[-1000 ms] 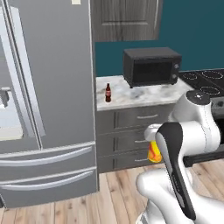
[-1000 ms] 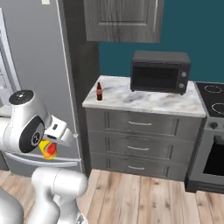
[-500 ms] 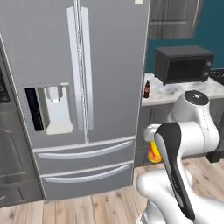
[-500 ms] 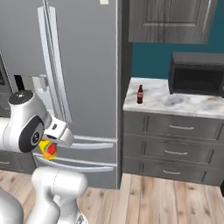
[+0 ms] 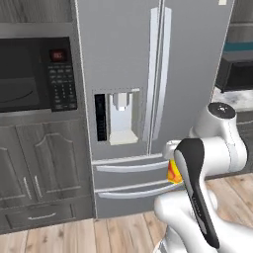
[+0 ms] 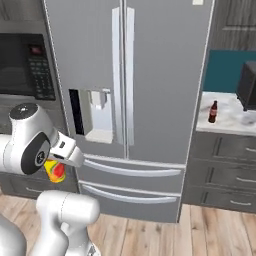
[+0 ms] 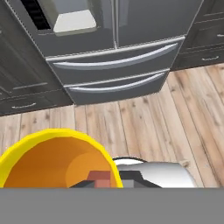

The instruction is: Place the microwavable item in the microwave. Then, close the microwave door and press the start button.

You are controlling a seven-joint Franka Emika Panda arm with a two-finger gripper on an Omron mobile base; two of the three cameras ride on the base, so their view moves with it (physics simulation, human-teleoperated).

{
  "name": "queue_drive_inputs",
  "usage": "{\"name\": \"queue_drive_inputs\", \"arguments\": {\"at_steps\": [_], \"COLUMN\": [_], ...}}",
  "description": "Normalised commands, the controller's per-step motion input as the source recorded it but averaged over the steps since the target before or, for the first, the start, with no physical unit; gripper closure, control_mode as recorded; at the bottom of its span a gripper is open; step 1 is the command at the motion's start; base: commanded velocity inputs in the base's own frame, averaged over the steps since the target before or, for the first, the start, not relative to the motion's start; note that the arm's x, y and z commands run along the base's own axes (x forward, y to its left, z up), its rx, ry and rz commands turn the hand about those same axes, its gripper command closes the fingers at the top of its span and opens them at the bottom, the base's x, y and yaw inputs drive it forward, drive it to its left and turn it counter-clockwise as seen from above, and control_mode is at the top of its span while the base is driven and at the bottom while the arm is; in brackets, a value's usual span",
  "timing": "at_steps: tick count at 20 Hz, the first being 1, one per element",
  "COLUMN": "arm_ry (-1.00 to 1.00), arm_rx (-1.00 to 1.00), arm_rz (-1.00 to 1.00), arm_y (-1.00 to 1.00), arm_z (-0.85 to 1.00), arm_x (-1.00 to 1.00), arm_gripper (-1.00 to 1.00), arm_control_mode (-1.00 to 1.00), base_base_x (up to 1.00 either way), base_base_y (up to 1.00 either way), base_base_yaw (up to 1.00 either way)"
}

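jaws clamped on yellow cup (image 7: 57, 159), near fridge (image 5: 148, 74)

A tall grey refrigerator (image 5: 148, 74) is standing directly ahead of the tool, its two long vertical handles (image 6: 122, 75) running side by side down the middle. A water dispenser (image 5: 121, 118) is sitting recessed in its left door, above and ahead of the tool. Two wide freezer drawers (image 7: 113, 72) with curved bar handles are lying just beyond the tool, low down. Grey cabinet doors (image 5: 42, 168) are standing off to the tool's left. A wooden plank floor (image 7: 144, 127) is stretching out beneath it. Far off to the tool's right, a brown cola bottle (image 6: 213, 112) is standing upright on a pale marble worktop (image 6: 227, 120), with grey drawers (image 6: 220, 175) below it and a dark countertop oven (image 6: 247, 85) sitting near the bottle.
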Motion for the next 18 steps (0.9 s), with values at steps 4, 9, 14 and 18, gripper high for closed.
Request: {"name": "queue_drive_inputs", "arguments": {"at_steps": [4,9,14,18], "arm_ry": [0.0,0.0,0.0,0.0], "arm_rx": [0.0,0.0,0.0,0.0], "arm_rz": [0.0,0.0,0.0,0.0], "arm_y": [0.0,0.0,0.0,0.0], "arm_z": [0.0,0.0,0.0,0.0], "arm_x": [0.0,0.0,0.0,0.0], "arm_gripper": [1.0,1.0,1.0,1.0], "arm_control_mode": [1.0,1.0,1.0,1.0], "base_base_x": [0.02,0.15,0.4,0.37], "base_base_y": [0.97,0.74,0.67,0.62], "base_base_yaw": [0.0,0.0,0.0,0.0]}}
